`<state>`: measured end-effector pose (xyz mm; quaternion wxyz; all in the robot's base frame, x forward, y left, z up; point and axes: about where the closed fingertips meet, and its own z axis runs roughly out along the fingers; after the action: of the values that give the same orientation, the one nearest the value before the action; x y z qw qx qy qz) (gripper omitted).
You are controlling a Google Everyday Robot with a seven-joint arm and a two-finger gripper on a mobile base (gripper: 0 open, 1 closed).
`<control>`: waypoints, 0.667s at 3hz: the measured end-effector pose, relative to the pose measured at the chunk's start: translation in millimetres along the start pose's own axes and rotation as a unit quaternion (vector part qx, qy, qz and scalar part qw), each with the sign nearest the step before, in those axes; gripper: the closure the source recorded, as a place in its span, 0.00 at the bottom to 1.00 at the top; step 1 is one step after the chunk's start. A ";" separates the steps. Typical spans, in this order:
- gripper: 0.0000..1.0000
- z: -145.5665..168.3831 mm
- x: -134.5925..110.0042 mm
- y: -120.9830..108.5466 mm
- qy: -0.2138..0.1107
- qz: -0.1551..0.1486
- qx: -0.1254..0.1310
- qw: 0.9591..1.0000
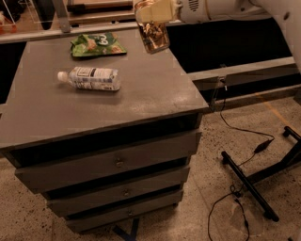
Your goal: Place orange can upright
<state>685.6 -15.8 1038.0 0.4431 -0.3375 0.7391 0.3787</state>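
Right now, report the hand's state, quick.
Hand: closed on the orange can, holding it above the far right corner of the cabinet top.

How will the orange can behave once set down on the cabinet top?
The gripper holds the orange can, slightly tilted, over the far right of the cabinet top. Rigid and round, it would probably roll if it tipped. Its smooth metal may slip; the flat surface should let it stand.

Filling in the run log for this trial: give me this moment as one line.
phase: carry | gripper: over far-right cabinet top, shut on orange can | orange can: airborne, not yet placed | bottle: lying flat
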 end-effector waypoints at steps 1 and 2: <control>1.00 -1.3 19.2 4.9 -0.028 0.004 0.036 0.999; 1.00 15.9 52.1 3.3 -0.045 -0.001 0.066 0.997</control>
<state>669.5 -9.0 986.3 0.4977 -0.2906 0.7413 0.3438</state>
